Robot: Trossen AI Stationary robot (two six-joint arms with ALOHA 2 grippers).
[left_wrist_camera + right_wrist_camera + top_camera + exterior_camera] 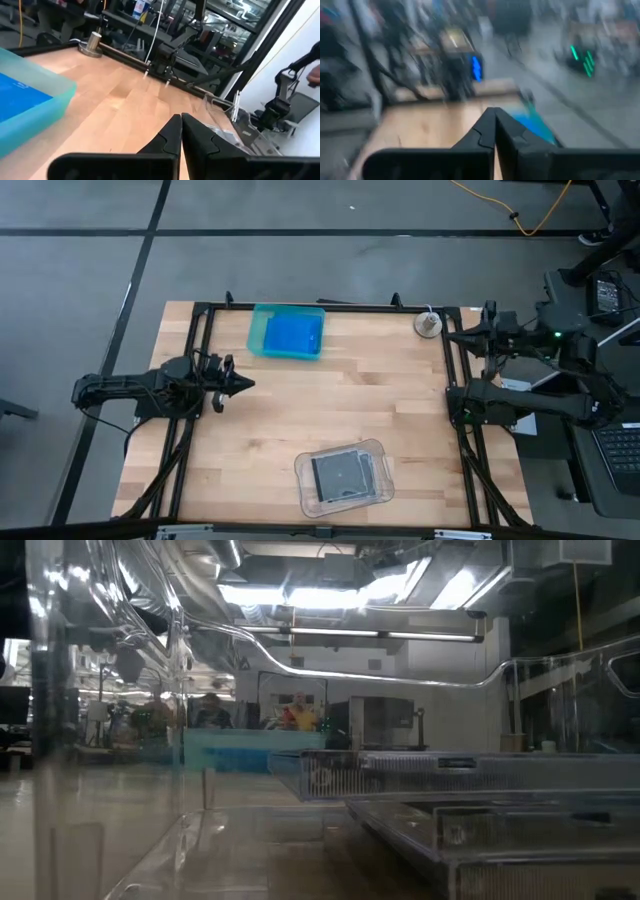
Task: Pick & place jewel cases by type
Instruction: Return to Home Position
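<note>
High view: left claw (240, 384), right claw (494, 112) both pressed together, empty; jewel cases (293, 337) in teal tray (256, 330) and clear tray (305, 480).

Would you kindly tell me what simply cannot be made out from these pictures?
1. Number of solid blue jewel cases in the teal translucent tray: high view, the top one hides any beneath.
2. Number of dark clear-covered jewel cases in the clear rounded plastic tray: same stacking; low view, reflections on the tray's wall.
3. Most of that teal tray: left wrist view, cut off by the picture's edge.
</note>
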